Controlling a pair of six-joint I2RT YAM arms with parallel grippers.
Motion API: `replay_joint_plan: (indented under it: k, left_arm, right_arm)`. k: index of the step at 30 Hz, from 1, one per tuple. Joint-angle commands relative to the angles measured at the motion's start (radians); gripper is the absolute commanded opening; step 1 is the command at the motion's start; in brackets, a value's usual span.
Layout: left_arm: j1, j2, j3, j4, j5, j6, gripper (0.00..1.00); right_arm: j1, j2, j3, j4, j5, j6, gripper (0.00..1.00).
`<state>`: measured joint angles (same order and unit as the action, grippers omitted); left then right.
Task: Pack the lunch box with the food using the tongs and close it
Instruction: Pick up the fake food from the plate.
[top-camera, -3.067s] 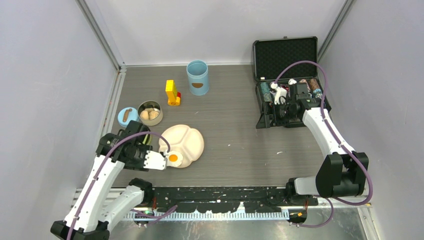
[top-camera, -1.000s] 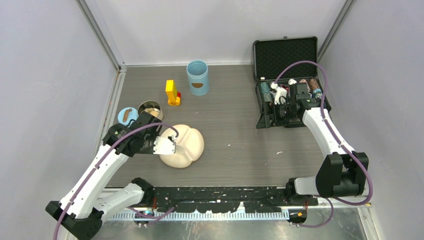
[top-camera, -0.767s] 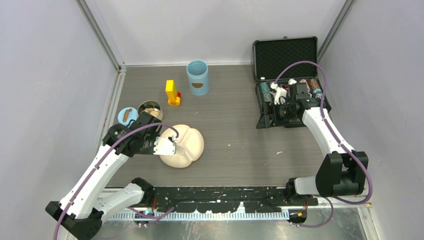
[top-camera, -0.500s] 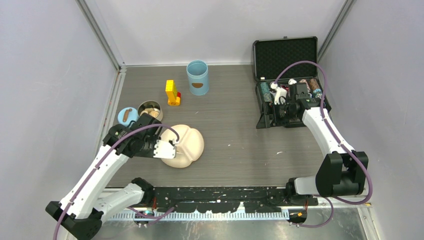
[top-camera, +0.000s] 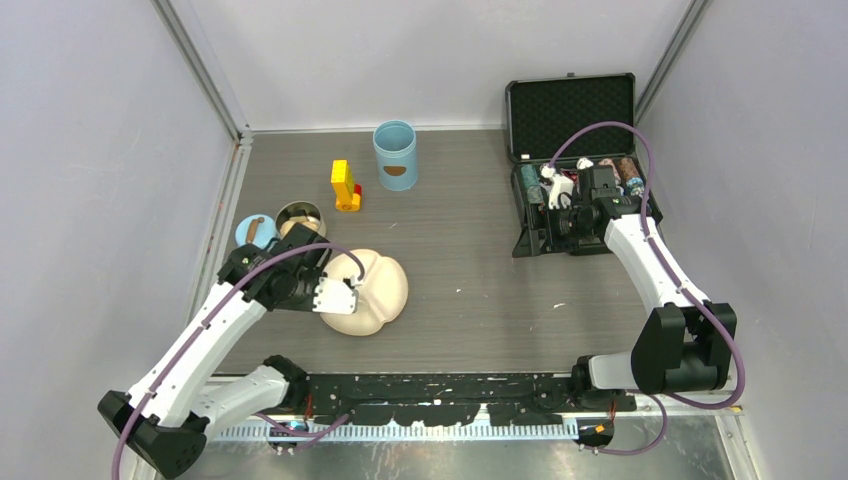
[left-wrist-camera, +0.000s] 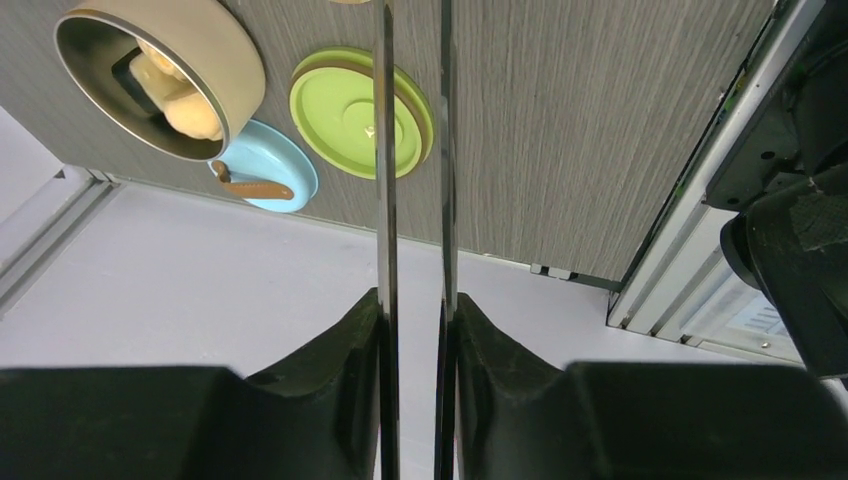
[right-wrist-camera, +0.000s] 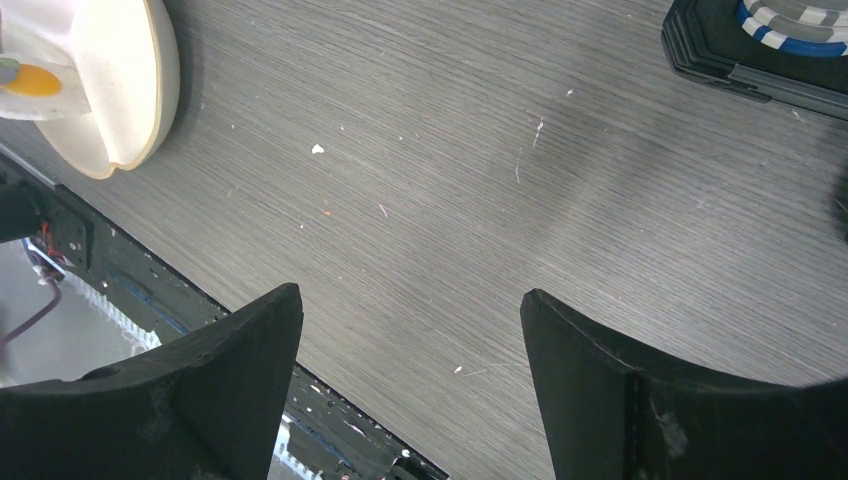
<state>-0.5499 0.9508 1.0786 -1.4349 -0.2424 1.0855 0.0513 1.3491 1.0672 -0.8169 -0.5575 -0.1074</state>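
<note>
Tongs (left-wrist-camera: 384, 150) gripped by the left gripper (left-wrist-camera: 415, 325), squeeze tightened.
Fried egg (right-wrist-camera: 30, 79) is seen lying on the divided plate (right-wrist-camera: 125, 100), unpacked.

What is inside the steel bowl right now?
Pale beige food pieces sit in the steel bowl. A dark patch beside them is too shadowed to identify, and the rim hides the rest of the bottom. The green lid lies off, beside it.

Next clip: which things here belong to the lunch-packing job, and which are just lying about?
Job: tongs, light-blue canister, blue lid, steel bowl, green lid, bun in the bowl, fried egg on the cream plate.
Lying about: yellow block toy, black case.
</note>
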Motion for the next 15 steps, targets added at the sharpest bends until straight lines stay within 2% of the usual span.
replay_joint_plan:
  k: [1,3,5,15]
  left_arm:
    - [-0.005,0.008,-0.007,0.049,0.004,0.005,0.24]
    - [-0.005,0.011,0.008,0.044,0.005,-0.010,0.11]
    - [-0.005,0.011,0.041,0.021,0.016,-0.026,0.02]
    - [-0.005,0.002,0.233,-0.036,0.018,-0.078,0.00]
  right_arm:
    - [0.002,0.004,0.020,0.010,0.010,-0.016,0.85]
    - [0.003,0.004,0.022,0.010,0.011,-0.015,0.85]
    - [0.003,0.001,0.023,0.007,0.010,-0.015,0.85]
    - [0.003,-0.005,0.077,-0.030,0.000,-0.023,0.85]
